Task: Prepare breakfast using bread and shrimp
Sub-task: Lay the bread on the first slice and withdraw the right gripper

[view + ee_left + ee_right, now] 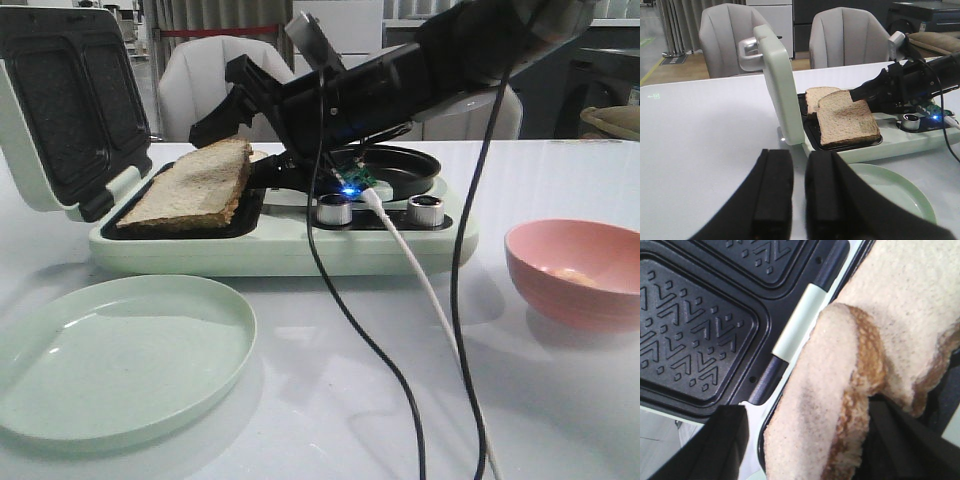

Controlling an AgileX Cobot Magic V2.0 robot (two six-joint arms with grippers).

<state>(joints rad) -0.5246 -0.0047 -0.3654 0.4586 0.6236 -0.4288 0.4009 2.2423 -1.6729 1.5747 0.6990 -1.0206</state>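
Two bread slices lie in the open sandwich maker point(280, 250). The upper slice point(195, 185) leans tilted over the lower one; in the left wrist view the upper slice point(847, 120) overlaps the lower slice point(815, 97). My right gripper point(245, 150) is at the raised edge of the upper slice, jaws open wide around it point(812, 440); one finger point(725, 440) stands clear of the bread, the other rests against the crust. My left gripper point(799, 195) hovers empty over the table, pads almost together. Pale orange shrimp point(572, 273) lie in the pink bowl point(575, 300).
The maker's lid point(60, 100) stands open at the left. A round black pan point(410, 170) and two knobs point(335, 210) are on its right half. A pale green plate point(110, 360) lies in front. Cables point(400, 300) trail across the table. Chairs stand behind.
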